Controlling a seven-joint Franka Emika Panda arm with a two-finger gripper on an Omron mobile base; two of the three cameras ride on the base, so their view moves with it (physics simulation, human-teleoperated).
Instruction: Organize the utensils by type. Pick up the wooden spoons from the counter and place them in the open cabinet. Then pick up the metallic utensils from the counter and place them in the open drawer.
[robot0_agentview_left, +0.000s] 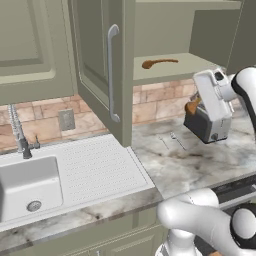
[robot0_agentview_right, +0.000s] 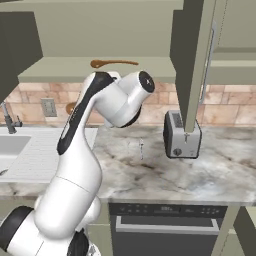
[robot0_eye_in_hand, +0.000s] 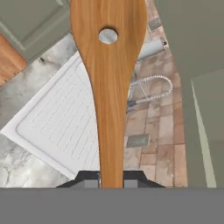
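Wooden spoon (robot0_eye_in_hand: 109, 87) fills the middle of my hand view, its handle running up from between the two dark fingertips, widening into a flat blade with a small round hole near the top. The jaws are nearly closed, pinching that handle low down, so I read this as a firm hold on the second spoon. In the left base view the gripper (robot0_agentview_left: 196, 106) is raised at the right, in front of the toaster (robot0_agentview_left: 206, 125), with an orange-brown bit of the spoon poking out beside it. The other wooden spoon (robot0_agentview_left: 159, 63) already lies flat on the shelf of the open cabinet (robot0_agentview_left: 170, 70), toward the shelf's back. Down on the counter (robot0_agentview_left: 200, 165) the two thin metal utensils (robot0_agentview_left: 172, 141) lie close together, between the white drainboard (robot0_agentview_left: 95, 170) and the toaster. I judge the spoon to be light and stiff, not fragile, but its smooth handle could pivot in a narrow pinch, and the long blade sticks far ahead of the fingers. Holding it nearer the middle would steady it; as it is, I would move slowly and watch the tip near the cabinet door (robot0_agentview_left: 107, 70). The metal pieces look very flat and slippery, and will need a careful pinch across their thin shafts.
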